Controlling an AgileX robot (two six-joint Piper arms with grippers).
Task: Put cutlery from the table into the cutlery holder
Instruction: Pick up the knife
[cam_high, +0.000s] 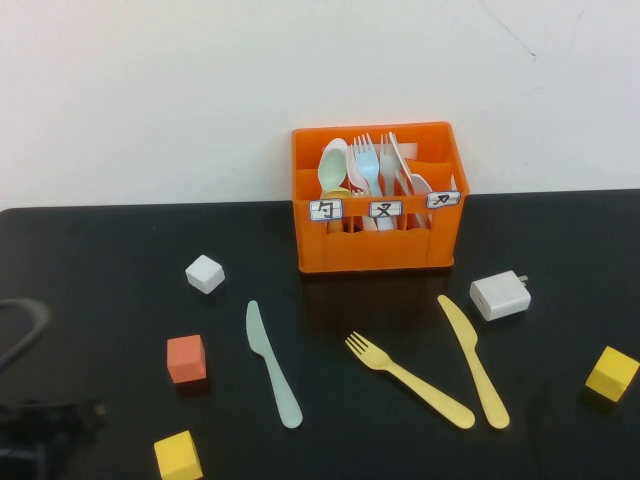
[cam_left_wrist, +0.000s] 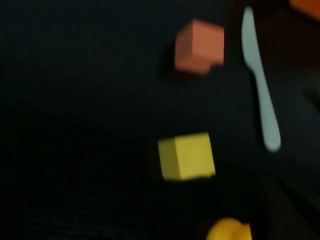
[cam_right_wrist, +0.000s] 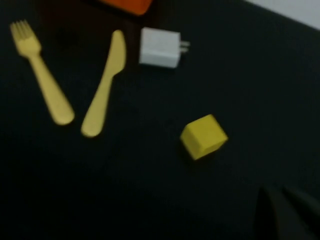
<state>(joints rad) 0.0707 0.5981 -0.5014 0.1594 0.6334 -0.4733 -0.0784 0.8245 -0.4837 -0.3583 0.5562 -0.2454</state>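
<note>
Cutlery lying loose on black tabletop (cam_high: 100, 260): mint-green knife (cam_high: 272, 364) near front left, yellow fork (cam_high: 408, 379) and yellow knife (cam_high: 472, 361) just beside each other to its right, handles nearly meeting. Left gripper (cam_high: 40, 425) low at front-left edge, jaws shut, empty. Right gripper (cam_right_wrist: 285, 215) near front right, jaws shut, empty. Yellow cubes (cam_high: 177, 456) (cam_high: 611, 373), red cube (cam_high: 186, 359), white cube (cam_high: 204, 273), white plug (cam_high: 499, 295) scattered around. Farther back, orange holder (cam_high: 375, 250) upright, spoons and forks inside.

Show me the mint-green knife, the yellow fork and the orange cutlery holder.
mint-green knife (cam_high: 270, 360): high view, middle of its length.
yellow fork (cam_high: 408, 378): high view, on the handle.
cutlery holder (cam_high: 375, 250): high view, front wall.
</note>
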